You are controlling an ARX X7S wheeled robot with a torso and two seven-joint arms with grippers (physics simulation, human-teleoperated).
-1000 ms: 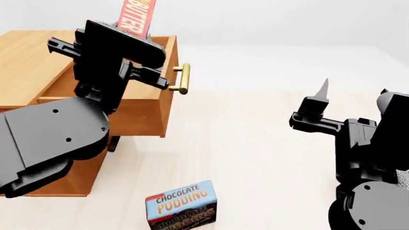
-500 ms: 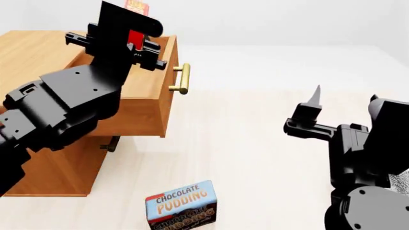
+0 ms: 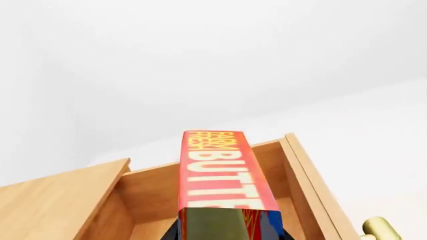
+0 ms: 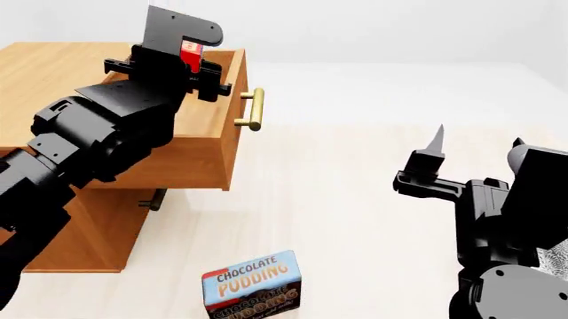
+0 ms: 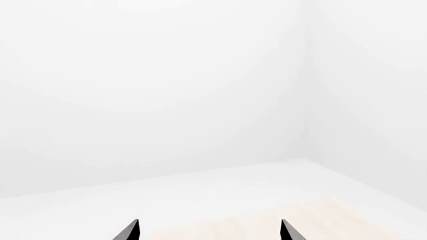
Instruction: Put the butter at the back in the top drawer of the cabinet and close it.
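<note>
Butter (image 3: 223, 172) sits clamped in my left gripper (image 4: 188, 52), hanging over the open top drawer (image 4: 213, 143) of the cabinet (image 4: 44, 73). From the head camera only a sliver of the box's red face shows between the black fingers; the rest is buried behind my own wrist and arm. The left wrist camera gives more: the red side with "BUTTE" readable, the last letter cut off, and dark bits of the fingers themselves at the bottom of that frame. Below it I see the drawer's inside walls, though its floor is mostly blocked by the box. The brass handle (image 4: 255, 109) shows fully from the head, only as a rounded end at the wrist view's edge. A darker handle (image 4: 153, 199) on a lower drawer peeks out beneath, half hidden.

My right gripper (image 4: 475, 143) hovers well apart over the pale floor, fingers spread and holding nothing; just two dark tips show in its own camera. The chocolate pudding box (image 4: 252, 284) stands near the bottom edge, its base cropped.
</note>
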